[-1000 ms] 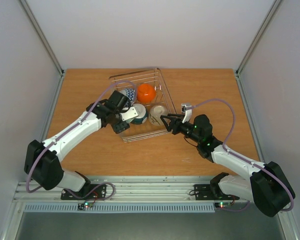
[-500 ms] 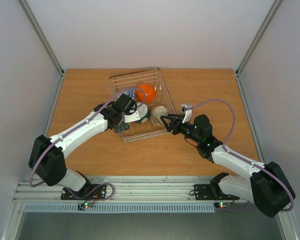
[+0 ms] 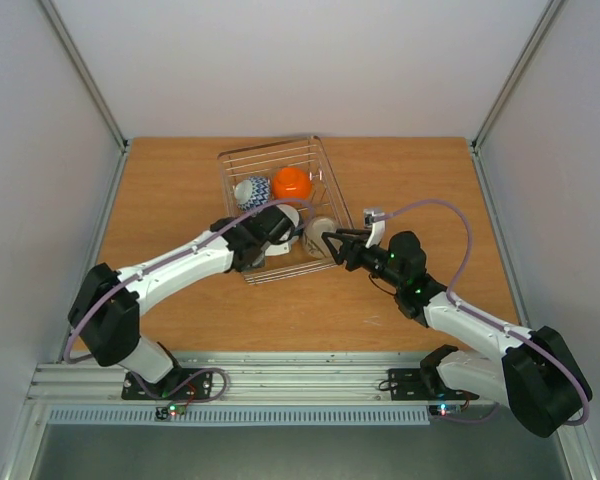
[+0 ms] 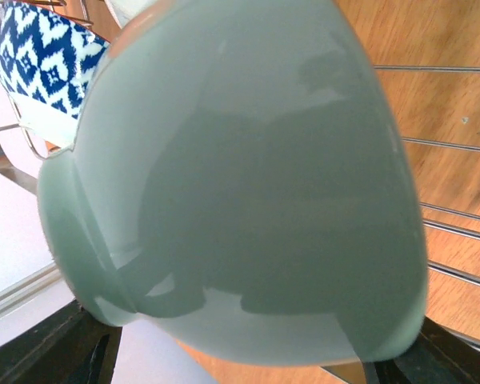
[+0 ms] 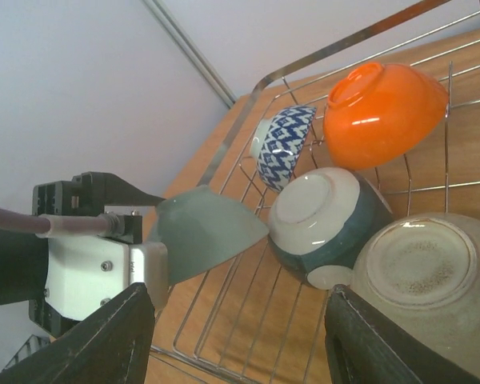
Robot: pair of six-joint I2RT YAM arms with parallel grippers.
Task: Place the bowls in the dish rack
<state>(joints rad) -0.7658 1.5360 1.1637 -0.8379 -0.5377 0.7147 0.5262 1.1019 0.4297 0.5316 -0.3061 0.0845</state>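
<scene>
The left hand [image 3: 268, 240] is part way open and grips the pale green bowl [image 4: 240, 184] by its sides. One finger is on each side of it. The bowl is tipped on its side over the near left part of the dish rack [image 3: 270, 148]. I cannot tell if it touches the wires.

The right hand [image 5: 238, 308] is open and holds nothing. It hangs at the near right side of the rack. The beige bowl [image 5: 424, 272] is just beside its fingers [image 5: 368, 344], but they do not touch it.

The rack sits on the brown worktop [image 3: 180, 190], turned a little at a slant.

The beige bowl is in the rack with its bottom showing. Right next to it, touching, is the white bowl with the teal band [image 5: 324, 224], also bottom out. Farther back are the blue-patterned bowl [image 5: 284, 144] on the left and the orange bowl [image 5: 384, 104] on the right. Both lean on their sides between the wires, close together.
</scene>
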